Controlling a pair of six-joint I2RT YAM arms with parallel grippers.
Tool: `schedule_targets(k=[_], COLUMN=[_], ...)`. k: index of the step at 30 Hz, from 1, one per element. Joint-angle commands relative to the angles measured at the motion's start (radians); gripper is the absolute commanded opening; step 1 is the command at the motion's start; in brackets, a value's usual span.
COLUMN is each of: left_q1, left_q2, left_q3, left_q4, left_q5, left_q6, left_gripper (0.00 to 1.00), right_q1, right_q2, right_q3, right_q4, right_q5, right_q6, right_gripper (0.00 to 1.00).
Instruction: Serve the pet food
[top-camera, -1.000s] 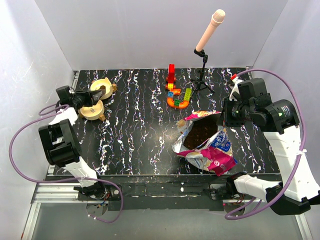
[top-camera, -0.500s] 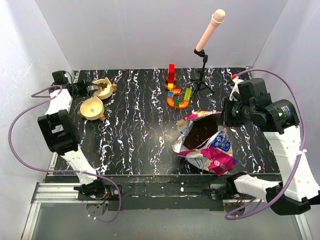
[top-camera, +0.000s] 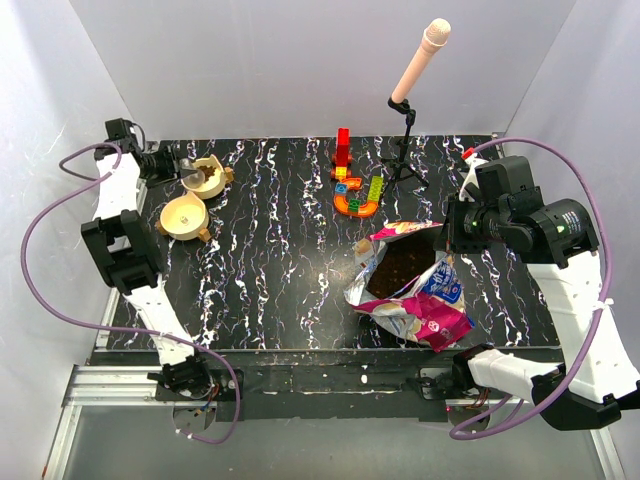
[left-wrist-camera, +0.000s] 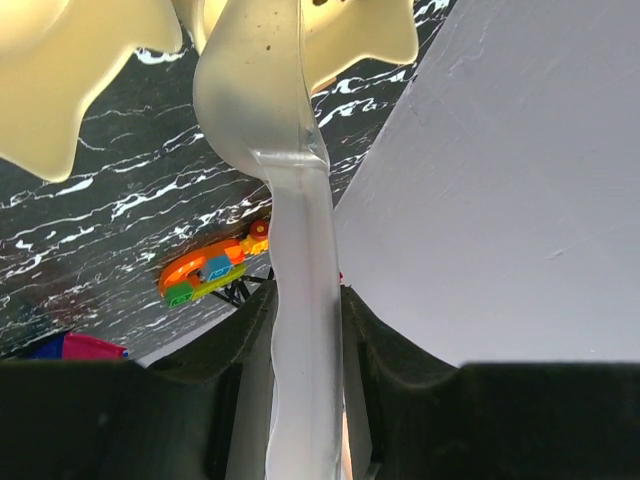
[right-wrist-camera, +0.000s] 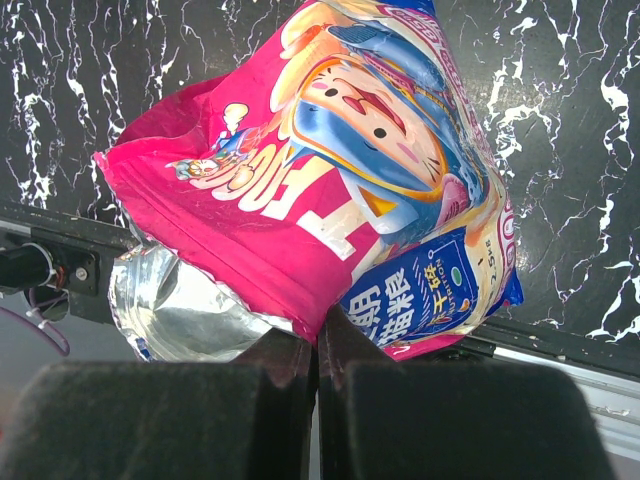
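The pet food bag (top-camera: 425, 300), white, blue and magenta with silver lining, lies open at the front right. Dark brown kibble (top-camera: 398, 265) shows in its mouth. My right gripper (top-camera: 447, 238) is shut on the bag's upper edge. In the right wrist view the bag (right-wrist-camera: 330, 170) hangs from my right gripper (right-wrist-camera: 318, 335). My left gripper (top-camera: 172, 166) is shut on a translucent scoop (top-camera: 192, 173), whose head is over the far tan bowl (top-camera: 210, 180). In the left wrist view the scoop handle (left-wrist-camera: 300, 300) runs between my left gripper's jaws (left-wrist-camera: 305, 315). A second tan bowl (top-camera: 185, 217) sits just in front.
Multicoloured toy blocks (top-camera: 355, 190) lie at the back centre and also show in the left wrist view (left-wrist-camera: 205, 275). A microphone on a small black stand (top-camera: 405, 150) is behind them. White walls close in the left, back and right. The table's front edge (top-camera: 320, 352) runs below the bag.
My left gripper has moved slightly back and turned, keeping the scoop near the far bowl. The right arm and the bag have not moved.
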Motion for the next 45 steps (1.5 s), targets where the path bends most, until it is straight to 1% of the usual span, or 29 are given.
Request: schedule_targets(k=[1,4,9,12,16,19,21,23,25,27,29,31,34,36,38,40,42,43,45], left_q1=[-0.015,-0.016,-0.016,-0.016,-0.018,-0.042,-0.079,-0.131,-0.179,-0.209,-0.252,-0.342,-0.49,-0.563,-0.613,-0.654,-0.706,-0.725,-0.757], left_q2=[-0.004,-0.013,-0.065,-0.1,-0.129,-0.188,-0.232,-0.304,-0.419,-0.537,-0.635,-0.712,-0.803,-0.846,-0.863,-0.852,-0.835,-0.831,-0.831], left_q3=[0.056,0.08,0.096,0.082,0.093,0.093,0.082,0.023,-0.098,-0.246,-0.329,-0.389,-0.441,-0.432,-0.383,-0.31,-0.236,-0.205,-0.168], left_q4=[-0.113,-0.132,-0.172,-0.121,-0.095,-0.049,-0.044,-0.043,0.037,0.136,0.157,0.157,0.157,0.157,0.12,0.002,-0.122,-0.16,-0.175], left_q5=[-0.008,0.005,-0.027,-0.024,-0.006,0.005,0.029,0.054,0.098,0.19,0.242,0.296,0.348,0.385,0.434,0.469,0.486,0.494,0.523], left_q6=[-0.034,-0.038,-0.066,-0.072,-0.048,0.012,0.076,0.135,0.178,0.204,0.256,0.307,0.33,0.339,0.377,0.431,0.474,0.488,0.476], left_gripper=[0.0,0.0,0.0,0.0,0.0,0.0,0.0,0.0,0.0,0.0,0.0,0.0,0.0,0.0,0.0,0.0,0.0,0.0,0.0], right_q1=[0.007,0.007,0.007,0.007,0.007,0.007,0.007,0.007,0.007,0.007,0.007,0.007,0.007,0.007,0.007,0.007,0.007,0.007,0.007], right_q2=[-0.049,-0.044,-0.035,-0.034,-0.032,-0.028,-0.022,-0.012,0.001,0.023,0.043,0.067,0.106,0.118,0.126,0.143,0.179,0.199,0.241], right_q3=[0.064,0.072,0.067,0.063,0.044,0.044,0.043,0.044,0.053,0.07,0.09,0.11,0.141,0.147,0.146,0.171,0.233,0.265,0.346], right_q4=[0.185,0.182,0.179,0.181,0.187,0.178,0.174,0.181,0.182,0.182,0.185,0.184,0.182,0.196,0.208,0.213,0.204,0.197,0.176], right_q5=[-0.027,-0.032,-0.038,-0.047,-0.05,-0.023,-0.01,-0.004,0.0,0.014,0.023,0.062,0.088,0.115,0.138,0.14,0.122,0.122,0.137], right_q6=[0.009,0.011,0.017,0.021,0.024,0.021,0.02,0.018,0.018,0.015,0.009,0.003,-0.012,-0.029,-0.043,-0.036,-0.019,-0.008,0.013], right_gripper=[0.01,0.01,0.01,0.01,0.01,0.01,0.01,0.01,0.01,0.01,0.01,0.01,0.01,0.01,0.01,0.01,0.01,0.01,0.01])
